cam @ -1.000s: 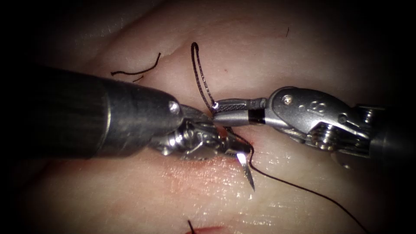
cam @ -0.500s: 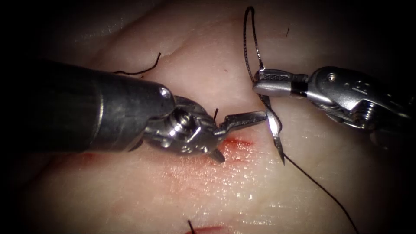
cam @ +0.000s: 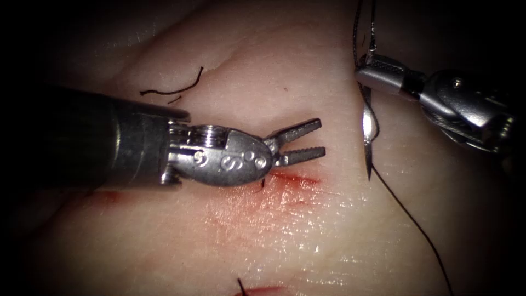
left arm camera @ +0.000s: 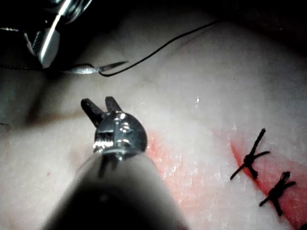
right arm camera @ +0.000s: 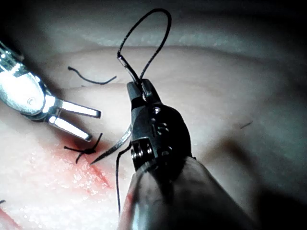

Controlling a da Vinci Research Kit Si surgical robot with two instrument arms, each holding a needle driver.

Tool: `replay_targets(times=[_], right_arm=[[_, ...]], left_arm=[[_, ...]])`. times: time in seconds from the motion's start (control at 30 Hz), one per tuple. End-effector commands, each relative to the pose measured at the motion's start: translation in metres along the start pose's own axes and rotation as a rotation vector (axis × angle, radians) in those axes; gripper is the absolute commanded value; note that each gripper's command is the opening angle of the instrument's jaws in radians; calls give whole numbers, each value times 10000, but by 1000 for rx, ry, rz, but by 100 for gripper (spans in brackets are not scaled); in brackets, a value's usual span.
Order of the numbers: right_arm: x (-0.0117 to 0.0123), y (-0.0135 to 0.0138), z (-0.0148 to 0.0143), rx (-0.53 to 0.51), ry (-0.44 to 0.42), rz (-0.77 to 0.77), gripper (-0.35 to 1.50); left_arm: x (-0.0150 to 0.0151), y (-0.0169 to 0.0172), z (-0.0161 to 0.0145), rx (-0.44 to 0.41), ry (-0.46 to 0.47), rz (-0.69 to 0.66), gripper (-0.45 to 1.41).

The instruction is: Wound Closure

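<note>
Steel needle (cam: 368, 131) in right tool (cam: 378, 74), clear of tissue (cam: 274, 241), right of empty left tool (cam: 298, 143).

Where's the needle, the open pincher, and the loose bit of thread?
Needle (cam: 369, 125), endoscope view, middle of its curve.
Left tool (cam: 308, 142), endoscope view, between its open jaws.
Cut thread end (cam: 174, 89), endoscope view, mid-strand.

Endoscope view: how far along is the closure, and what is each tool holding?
Done: tied stitches sit across the cut, and a knot lies by the left tool. In hand: the right tool grips the needle near its rear end, clear of the tissue, right of the cut, thread trailing. The left tool is open, empty. Left: I cannot tell whether more stitches are needed.
</note>
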State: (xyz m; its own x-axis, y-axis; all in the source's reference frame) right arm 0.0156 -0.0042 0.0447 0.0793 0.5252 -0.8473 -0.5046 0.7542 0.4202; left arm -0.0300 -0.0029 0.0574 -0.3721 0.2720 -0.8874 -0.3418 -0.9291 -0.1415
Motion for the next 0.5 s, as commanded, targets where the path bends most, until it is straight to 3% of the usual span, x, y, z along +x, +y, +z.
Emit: replay_targets(times=[0.03, 0.07, 0.23, 0.37, 0.5], right_arm=[[7, 6, 5, -8, 22, 10, -35], [12, 10, 2, -18, 39, 21, -35], [21, 16, 0, -33, 59, 32, -35], [21, 14, 2, -39, 68, 33, -35], [22, 11, 4, -54, 91, 37, -35]], left_arm=[[-3, 5, 14, -22, 16, -123, 79], [-6, 10, 20, -45, 31, -200, 94], [-15, 29, 43, -123, 78, -357, 120], [-14, 34, 57, -169, 133, -420, 121], [-10, 33, 76, -226, 276, -524, 121]])
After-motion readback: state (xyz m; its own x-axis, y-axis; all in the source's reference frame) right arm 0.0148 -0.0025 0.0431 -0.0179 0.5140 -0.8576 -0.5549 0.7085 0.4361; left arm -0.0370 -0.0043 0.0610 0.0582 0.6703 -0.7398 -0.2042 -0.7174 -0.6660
